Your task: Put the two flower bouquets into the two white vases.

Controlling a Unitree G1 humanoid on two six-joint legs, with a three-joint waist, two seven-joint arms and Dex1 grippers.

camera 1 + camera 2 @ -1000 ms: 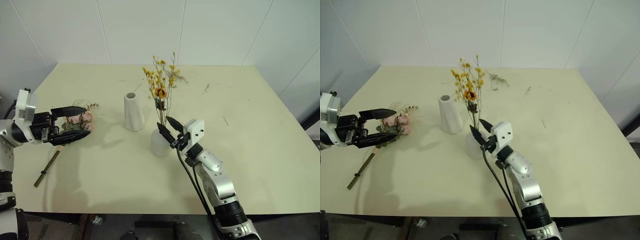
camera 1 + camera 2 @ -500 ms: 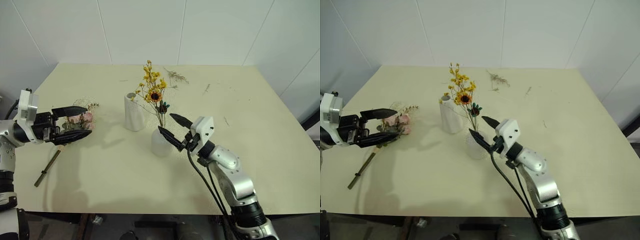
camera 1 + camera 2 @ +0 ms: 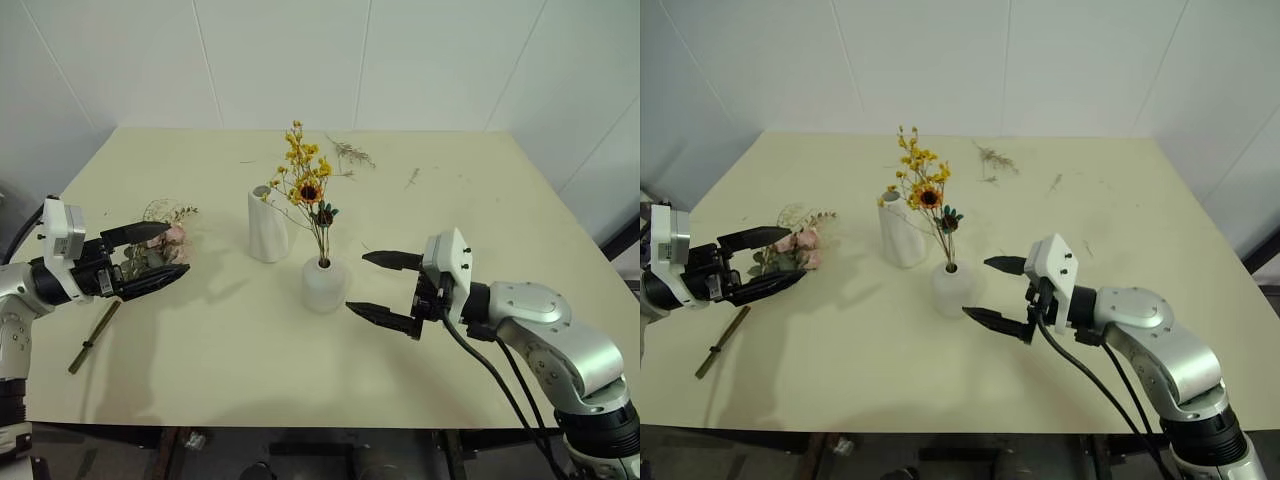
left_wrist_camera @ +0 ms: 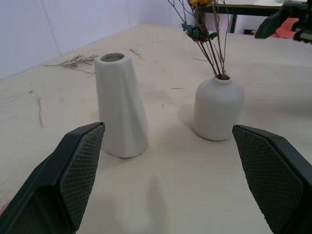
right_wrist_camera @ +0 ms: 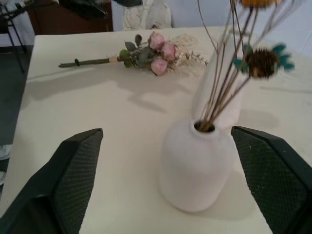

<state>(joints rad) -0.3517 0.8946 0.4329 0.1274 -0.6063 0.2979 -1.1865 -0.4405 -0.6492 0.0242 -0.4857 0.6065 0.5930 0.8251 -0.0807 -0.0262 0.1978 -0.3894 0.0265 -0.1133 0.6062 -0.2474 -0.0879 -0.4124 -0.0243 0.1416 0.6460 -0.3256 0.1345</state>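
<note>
Pink roses (image 5: 158, 46) (lying flat) show unobstructed behind round vase (image 5: 195, 165).

My worktop (image 3: 200, 330) is a pale, creamy yellow, plain and unpatterned. The tall tapered ceramic vase (image 3: 266, 225) and the short round dome-shaped vase (image 3: 323, 284) are both matte white. The bouquet of thin-stemmed sprigs (image 3: 308, 185) shows bright yellow blooms, a little sunflower with a dark brown centre, and a teal-tipped brown head. The rose bouquet (image 5: 155, 48) has pink flowers, green leaves and pale beige sprigs. My claws' fingers (image 4: 80, 170) are black with a fine cross-hatched pattern.
</note>
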